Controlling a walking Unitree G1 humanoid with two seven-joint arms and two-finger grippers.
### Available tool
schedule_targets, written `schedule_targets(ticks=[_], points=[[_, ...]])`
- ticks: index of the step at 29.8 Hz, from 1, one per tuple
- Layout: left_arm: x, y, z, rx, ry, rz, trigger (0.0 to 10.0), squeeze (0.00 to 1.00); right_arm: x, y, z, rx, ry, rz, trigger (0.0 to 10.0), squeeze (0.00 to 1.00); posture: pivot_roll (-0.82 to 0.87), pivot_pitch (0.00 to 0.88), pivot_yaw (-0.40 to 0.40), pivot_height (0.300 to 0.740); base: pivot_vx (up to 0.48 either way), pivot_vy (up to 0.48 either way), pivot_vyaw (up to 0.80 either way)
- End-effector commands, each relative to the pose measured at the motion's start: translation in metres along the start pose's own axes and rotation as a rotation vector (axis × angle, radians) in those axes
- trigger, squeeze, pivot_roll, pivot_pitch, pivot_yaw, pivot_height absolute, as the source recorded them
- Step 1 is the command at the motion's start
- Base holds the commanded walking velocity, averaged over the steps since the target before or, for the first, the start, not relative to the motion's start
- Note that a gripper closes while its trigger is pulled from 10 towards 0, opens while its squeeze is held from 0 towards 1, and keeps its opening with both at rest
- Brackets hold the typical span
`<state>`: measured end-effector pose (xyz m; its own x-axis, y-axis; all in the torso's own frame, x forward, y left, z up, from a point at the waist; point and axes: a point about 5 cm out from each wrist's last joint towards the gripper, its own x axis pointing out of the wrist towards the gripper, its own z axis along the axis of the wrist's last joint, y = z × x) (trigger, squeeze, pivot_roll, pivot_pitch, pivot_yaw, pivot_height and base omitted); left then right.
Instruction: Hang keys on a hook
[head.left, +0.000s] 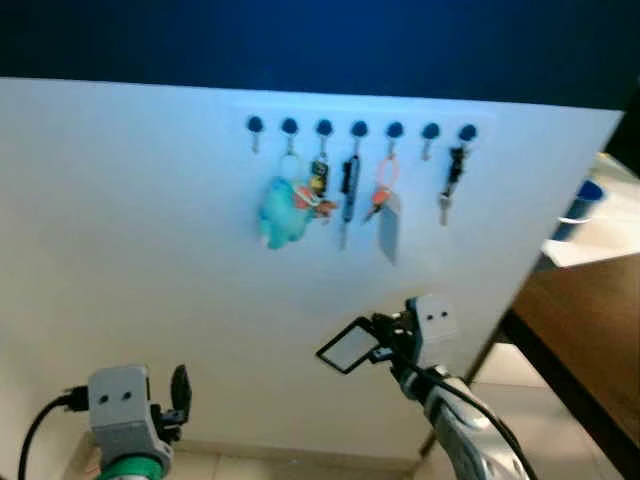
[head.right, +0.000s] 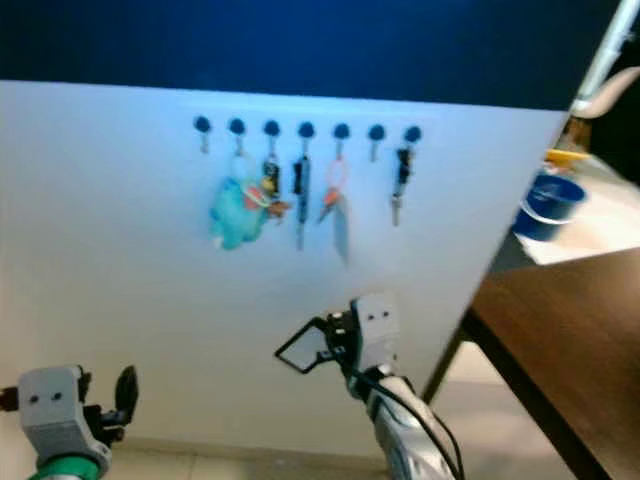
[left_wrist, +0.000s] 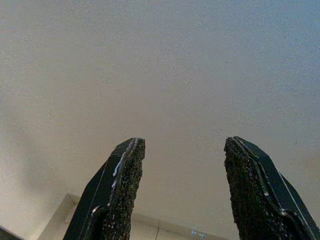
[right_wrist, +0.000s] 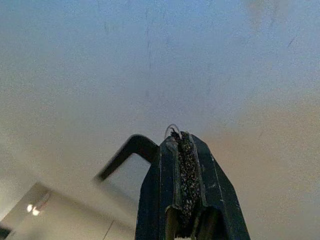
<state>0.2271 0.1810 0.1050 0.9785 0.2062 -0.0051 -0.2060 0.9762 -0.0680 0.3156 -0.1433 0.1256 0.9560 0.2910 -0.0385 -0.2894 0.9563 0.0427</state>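
Observation:
A row of blue-knobbed hooks (head.left: 359, 129) runs across the white wall panel (head.left: 130, 250). Several carry keys: a teal plush keychain (head.left: 280, 215), a black key (head.left: 348, 190), a red ring with a grey tag (head.left: 386, 215) and another black key (head.left: 452, 175). The leftmost hook (head.left: 254, 125) and the second hook from the right (head.left: 430, 131) are bare. My right gripper (head.left: 388, 335) is below the hooks, shut on a thin key ring (right_wrist: 172, 129) with a black-framed tag (head.left: 348, 347). My left gripper (left_wrist: 182, 190) is open and holds nothing, low at the left (head.left: 175, 392), facing the bare wall.
A brown table (head.left: 590, 320) stands to the right of the panel's edge. A blue bucket (head.right: 548, 205) sits on a white surface behind it. Tiled floor (head.left: 300, 468) shows at the foot of the wall.

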Motion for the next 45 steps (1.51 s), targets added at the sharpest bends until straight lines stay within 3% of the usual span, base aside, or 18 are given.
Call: schedule_targets(ticks=[1, 15, 29, 45], points=[[0.0014, -0.0017, 0.0002, 0.016, -0.001, -0.025, 10.0, 0.00, -0.0062, -0.0035, -0.0121, 0.020, 0.050, -0.034, 10.0, 0.00, -0.21, 0.036, 0.054, 0.740, 0.000, 0.000, 0.00], [0.0063, -0.0047, 0.0021, 0.016, -0.011, -0.055, 10.0, 0.00, -0.0110, -0.0078, -0.0161, 0.056, 0.063, -0.076, 10.0, 0.00, -0.21, 0.038, 0.075, 0.740, 0.000, 0.000, -0.59], [0.0057, -0.0048, 0.0030, 0.008, -0.018, -0.069, 10.0, 0.00, -0.0123, -0.0055, -0.0150, 0.057, 0.054, -0.067, 10.0, 0.00, -0.21, 0.032, 0.072, 0.740, 0.000, 0.000, 0.00], [0.0047, -0.0056, 0.0039, -0.001, -0.024, -0.078, 10.0, 0.00, -0.0113, -0.0037, -0.0146, 0.062, 0.051, -0.061, 10.0, 0.00, -0.21, 0.032, 0.072, 0.740, 0.000, 0.344, 0.00]])
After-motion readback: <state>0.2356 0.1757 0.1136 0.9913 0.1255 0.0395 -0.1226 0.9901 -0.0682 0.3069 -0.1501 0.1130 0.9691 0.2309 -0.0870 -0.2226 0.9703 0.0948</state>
